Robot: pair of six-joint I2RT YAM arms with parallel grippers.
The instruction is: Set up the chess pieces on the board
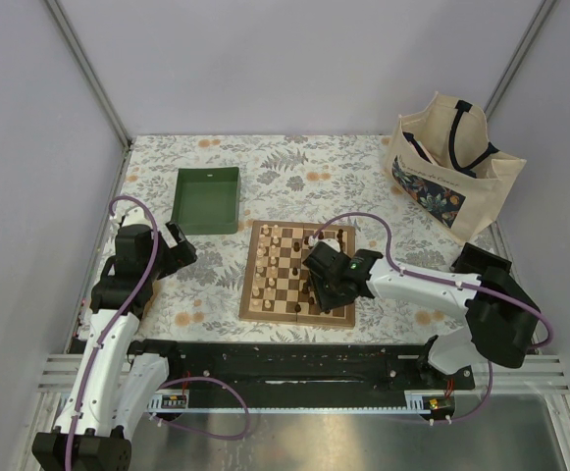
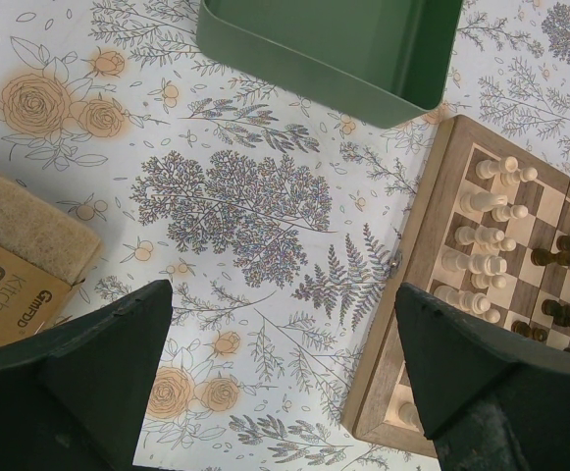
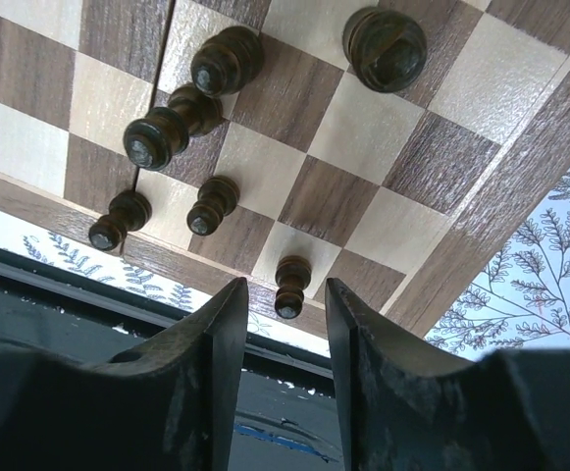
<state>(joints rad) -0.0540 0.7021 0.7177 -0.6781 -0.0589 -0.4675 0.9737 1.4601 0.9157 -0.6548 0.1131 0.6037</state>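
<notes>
Floral tablecloth [image 1: 294,162] is spread beneath the board [image 1: 247,280], at whose near edge a dark pawn [image 3: 292,280] is flanked by the parted right gripper [image 3: 285,294]; closed off-centre, the pawn could be tipped overboard.

Floral table [image 1: 363,167] carries the board [image 1: 248,280], green tray [image 1: 206,196], tote bag [image 1: 451,167], perhaps a sponge pack [image 2: 10,265].

Near right corner of the board [image 1: 249,280] visible to you beside the right gripper [image 1: 319,294], chess pieces [image 1: 274,235] overhead too small to name; green tray [image 2: 343,59] left of the board cut off by your left wrist view's top edge
</notes>
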